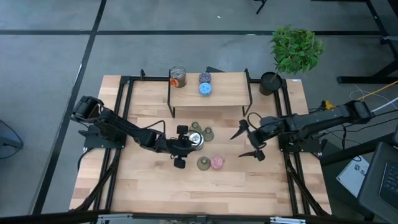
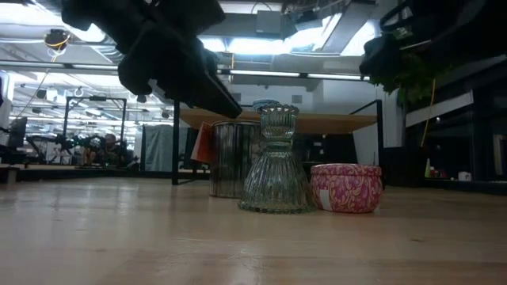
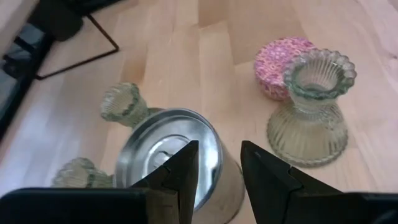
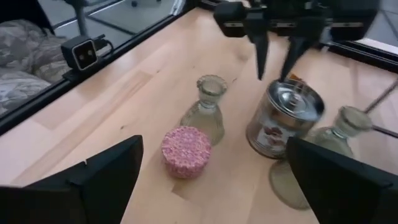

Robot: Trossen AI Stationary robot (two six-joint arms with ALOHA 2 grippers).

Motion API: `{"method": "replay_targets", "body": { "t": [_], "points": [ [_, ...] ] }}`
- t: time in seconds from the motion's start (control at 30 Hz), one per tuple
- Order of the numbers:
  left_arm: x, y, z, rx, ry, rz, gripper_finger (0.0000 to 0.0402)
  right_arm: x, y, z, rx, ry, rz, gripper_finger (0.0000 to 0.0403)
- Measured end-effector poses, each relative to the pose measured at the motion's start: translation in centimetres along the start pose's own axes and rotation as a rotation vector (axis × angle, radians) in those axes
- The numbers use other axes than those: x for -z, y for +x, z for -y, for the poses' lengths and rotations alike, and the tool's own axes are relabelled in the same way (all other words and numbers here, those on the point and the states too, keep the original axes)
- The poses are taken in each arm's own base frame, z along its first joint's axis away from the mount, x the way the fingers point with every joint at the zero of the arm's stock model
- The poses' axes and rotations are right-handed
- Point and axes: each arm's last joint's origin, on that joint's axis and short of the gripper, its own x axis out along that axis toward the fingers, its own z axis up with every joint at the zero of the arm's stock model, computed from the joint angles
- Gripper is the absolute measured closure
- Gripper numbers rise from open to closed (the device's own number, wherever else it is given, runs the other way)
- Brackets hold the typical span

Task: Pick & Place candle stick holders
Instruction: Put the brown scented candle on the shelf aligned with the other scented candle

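The left gripper [image 4: 277, 53] hangs over the silver can [image 4: 285, 127] mid-table, fingers slightly parted and holding nothing, seemingly lining up a grasp, while the right gripper [image 1: 249, 142], at the can's three o'clock, waits spread wide.

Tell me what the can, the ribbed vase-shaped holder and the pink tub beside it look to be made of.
Can: metal, probably tin; its lid is shiny silver and mirrors the light. Ribbed holder: looks like clear glass with a greenish tint; the wood shows through its fluted body. Pink tub: unclear, maybe a printed tin; matte speckled pink top and patterned side, no seam visible.
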Motion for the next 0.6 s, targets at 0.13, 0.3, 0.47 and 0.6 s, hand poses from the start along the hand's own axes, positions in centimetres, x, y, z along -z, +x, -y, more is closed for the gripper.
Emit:
{"method": "replay_targets", "body": {
  "t": [0.13,0.3,0.47,0.6],
  "points": [
    [0.2,0.1,0.0,0.034,-0.008,-0.015,0.0286,0.7,-1.1,-0.4,0.009,0.002,0.036,0.0005],
    [0.8,1.0,0.2,0.011,-0.03,-0.047,0.0286,1.9,-1.9,-0.9,0.026,-0.032,0.103,0.0005],
    [1.3,2.2,0.1,-0.009,-0.027,-0.065,0.0286,3.3,-2.6,-1.3,0.051,-0.049,0.163,0.0005],
    [1.5,2.6,0.0,-0.014,-0.017,-0.068,0.0286,3.5,-3.2,-1.5,0.069,-0.067,0.198,0.0005]
  ]
}}
